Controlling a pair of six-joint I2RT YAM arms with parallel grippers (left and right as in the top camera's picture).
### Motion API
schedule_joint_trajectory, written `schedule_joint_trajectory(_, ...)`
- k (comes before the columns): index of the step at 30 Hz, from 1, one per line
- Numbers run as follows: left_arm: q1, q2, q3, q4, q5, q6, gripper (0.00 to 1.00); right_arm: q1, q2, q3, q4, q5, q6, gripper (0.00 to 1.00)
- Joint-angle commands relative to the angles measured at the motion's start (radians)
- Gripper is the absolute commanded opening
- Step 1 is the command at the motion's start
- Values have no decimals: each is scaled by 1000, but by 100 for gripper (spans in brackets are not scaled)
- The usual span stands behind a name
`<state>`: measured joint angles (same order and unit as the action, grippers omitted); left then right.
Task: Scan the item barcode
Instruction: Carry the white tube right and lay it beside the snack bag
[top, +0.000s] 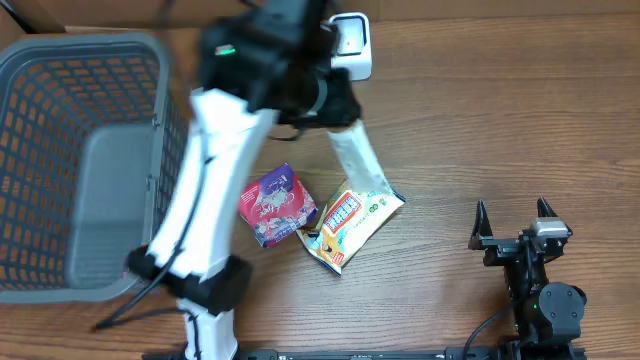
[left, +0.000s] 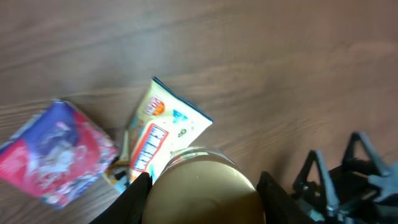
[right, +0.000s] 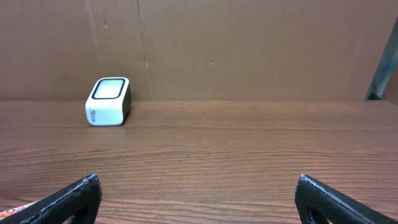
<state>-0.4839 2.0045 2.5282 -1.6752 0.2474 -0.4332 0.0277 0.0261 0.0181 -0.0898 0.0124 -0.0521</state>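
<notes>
Left end effector (left: 202, 186): pinching a pale tube
Tube: hangs near the white scanner (top: 350, 45), above a yellow packet (top: 352, 222)
Right end effector (top: 513, 222): spread, holding nothing

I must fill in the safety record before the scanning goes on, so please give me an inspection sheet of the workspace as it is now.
surface: brown wooden table.
job's things: white scanner at the far edge; tube held up near it.
clutter: purple packet and yellow snack packet lying side by side; grey basket at the left.
grippers: left gripper shut on the tube; right gripper open, holding nothing.
cables: black cable by the left arm's base.
surroundings: cardboard wall behind the table.
</notes>
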Motion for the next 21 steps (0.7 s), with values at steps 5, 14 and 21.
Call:
schedule_joint_trajectory(5,-171,185,26,40,16,9,5,-2,-6,-10,8,8,4,100)
schedule_joint_trajectory(14,-260,338,26,107,16,-1,7,-2,-6,-10,8,8,4,100)
schedule_joint_trajectory(21,-263,391,26,204,15,-1,56,-2,-6,-10,8,8,4,100)
